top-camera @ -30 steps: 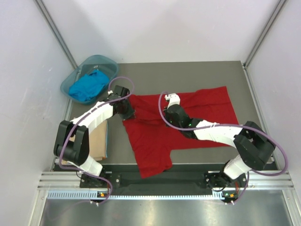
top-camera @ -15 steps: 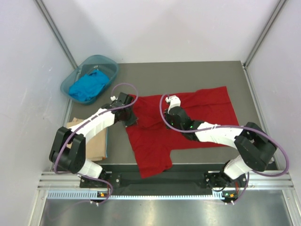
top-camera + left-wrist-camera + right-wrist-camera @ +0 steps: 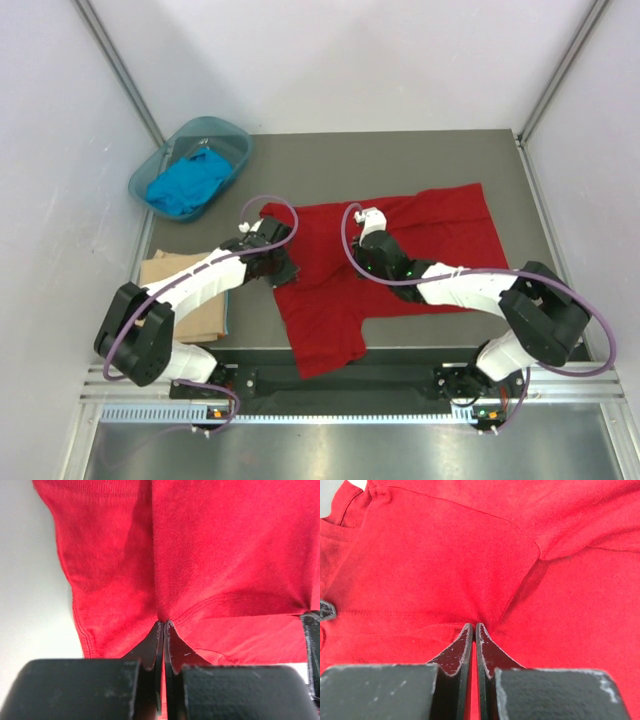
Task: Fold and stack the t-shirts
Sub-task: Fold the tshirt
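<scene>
Deep red soft cloth t-shirt (image 3: 440, 240) lies spread; L gripper (image 3: 163, 626) clenched on its 9 o'clock edge, R gripper (image 3: 473, 628) pinching nr centre, prob. to pull a fold.

White shells on the long links of the left arm (image 3: 200, 272) and right arm (image 3: 470, 284), chunky black joints in between. Thin purple cable (image 3: 284, 214) hanging off each. Speck of green light (image 3: 405, 268) on the right one. Matte black tapered fingers (image 3: 150, 650) on the left gripper (image 3: 164, 625); same on the right gripper (image 3: 472, 627), only scuffed, with pale scratches and whitish worn edges.
</scene>
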{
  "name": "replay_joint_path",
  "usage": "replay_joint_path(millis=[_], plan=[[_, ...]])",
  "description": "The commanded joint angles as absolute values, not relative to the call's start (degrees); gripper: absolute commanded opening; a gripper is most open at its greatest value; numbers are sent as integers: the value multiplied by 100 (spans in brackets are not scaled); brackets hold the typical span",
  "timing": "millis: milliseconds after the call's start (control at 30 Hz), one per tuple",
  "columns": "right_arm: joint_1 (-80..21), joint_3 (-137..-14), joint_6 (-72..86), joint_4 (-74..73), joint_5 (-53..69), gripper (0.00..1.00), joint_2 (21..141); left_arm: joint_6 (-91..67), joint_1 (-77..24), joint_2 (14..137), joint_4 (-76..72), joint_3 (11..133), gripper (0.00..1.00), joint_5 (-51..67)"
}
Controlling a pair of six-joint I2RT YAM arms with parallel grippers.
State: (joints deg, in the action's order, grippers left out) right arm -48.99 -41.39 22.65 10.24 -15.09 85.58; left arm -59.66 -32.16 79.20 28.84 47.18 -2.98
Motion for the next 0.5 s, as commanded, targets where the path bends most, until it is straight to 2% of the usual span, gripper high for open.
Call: replay_joint_path(millis=[0, 467], plan=[[-4948, -4069, 2276, 1257, -1556, 0, 8262, -6301, -3392, 7717, 2628, 4570, 0, -483], [-4939, -3999, 2259, 1266, -1582, 0, 8306, -6943, -4017, 7690, 2496, 4377, 0, -967]])
